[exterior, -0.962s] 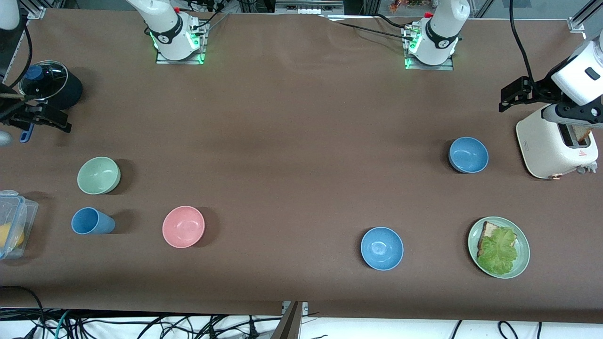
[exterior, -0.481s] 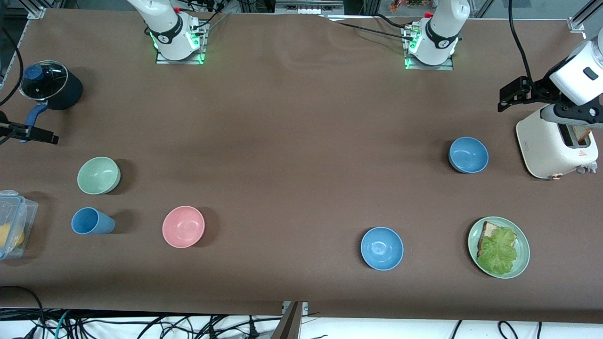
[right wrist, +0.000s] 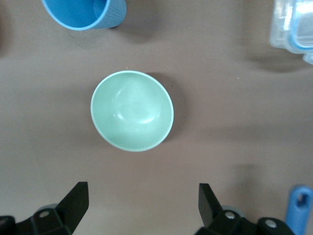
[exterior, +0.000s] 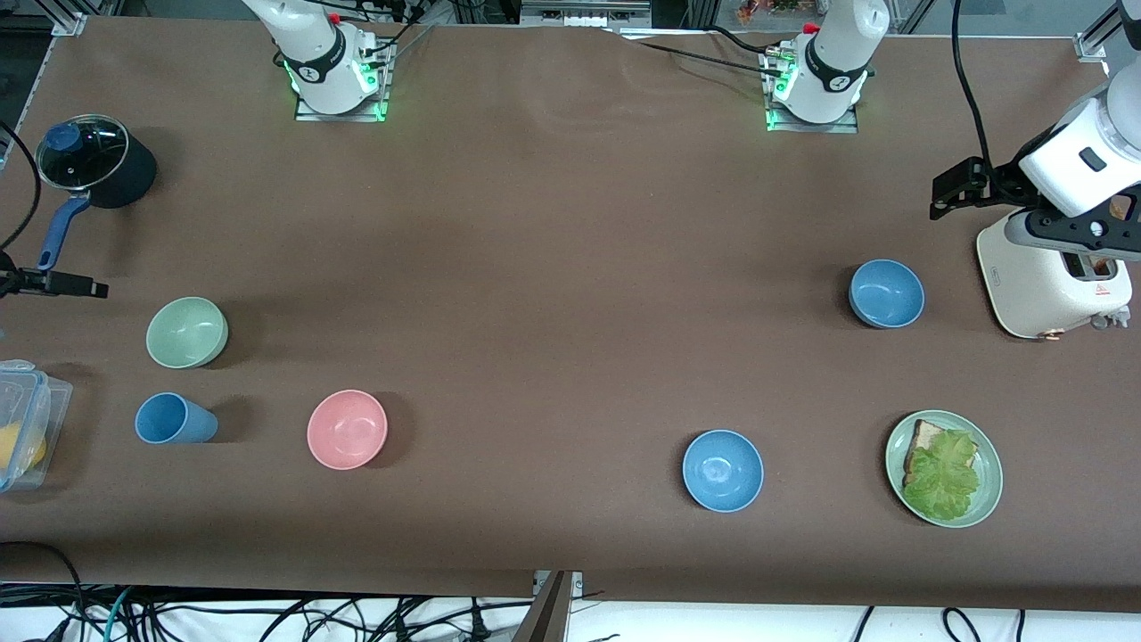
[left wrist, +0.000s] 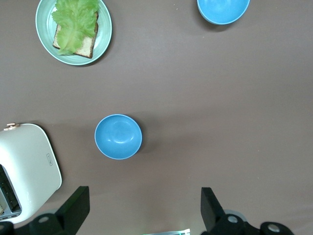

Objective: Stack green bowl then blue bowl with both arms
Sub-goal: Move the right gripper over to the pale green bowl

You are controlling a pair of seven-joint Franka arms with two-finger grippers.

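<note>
The pale green bowl stands upright toward the right arm's end of the table, beside a blue cup. My right gripper hangs open high above the table by the green bowl, nothing between its fingers. In the front view only a black part of that hand shows at the edge. One blue bowl stands beside the toaster. A second blue bowl is nearer the front camera. My left gripper is open and empty, high over the table next to the first blue bowl.
A white toaster sits under the left hand. A green plate holds bread and lettuce. A pink bowl, a lidded black pot with a blue handle and a clear container lie toward the right arm's end.
The right hand has moved off the pot handle toward the green bowl and mostly out of the front view. The left hand has shifted a little over the toaster. Both grippers stay open.
</note>
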